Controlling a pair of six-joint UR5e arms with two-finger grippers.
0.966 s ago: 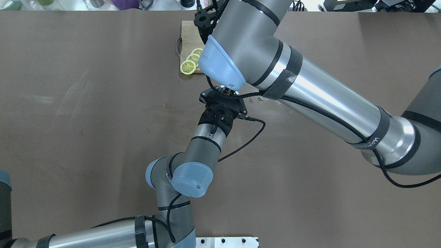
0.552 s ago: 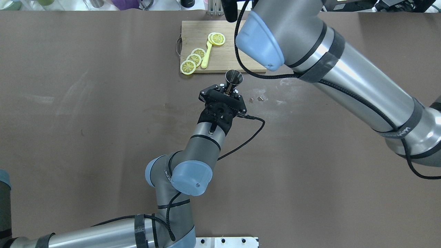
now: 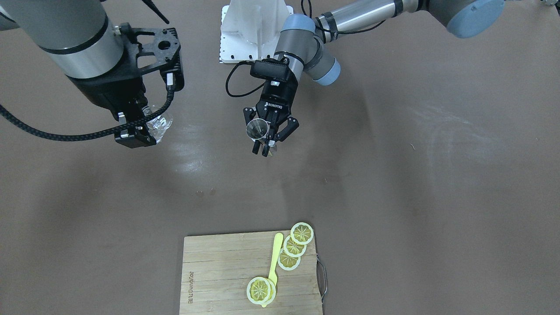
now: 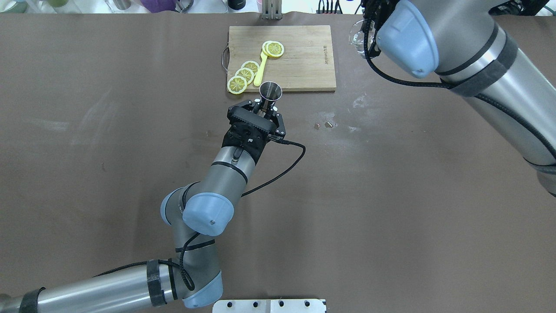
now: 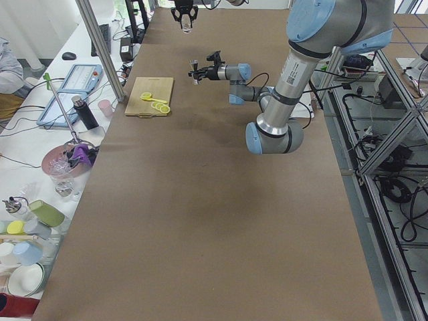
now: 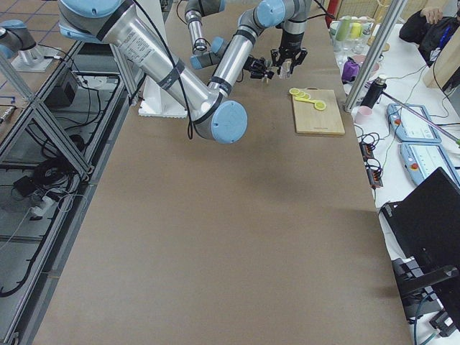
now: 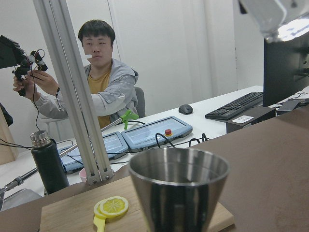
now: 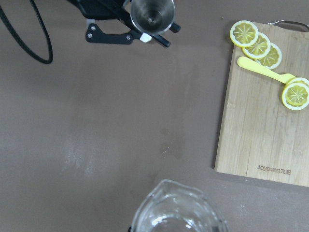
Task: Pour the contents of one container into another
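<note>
My left gripper (image 4: 263,108) is shut on the narrow waist of the grey steel jigger (image 4: 270,91), which it holds upright above the table just in front of the cutting board. The jigger's open top cone (image 7: 178,186) fills the left wrist view and also shows in the right wrist view (image 8: 153,12). My right gripper (image 3: 142,133) is shut on the small clear glass cup (image 3: 158,124), raised well off the table. The glass cup (image 4: 357,37) is far to the right of the jigger, past the board's right edge. In the overhead view the wrist hides the right fingers.
A wooden cutting board (image 4: 304,65) lies at the table's far edge with lemon slices (image 4: 242,77) and a yellow spoon (image 4: 259,71) on its left part. Small wet marks and bits (image 4: 323,125) lie on the brown table to the right of the jigger.
The right arm has swung away to the far right, carrying the glass cup off from above the jigger. The left arm has shifted left with the jigger.
</note>
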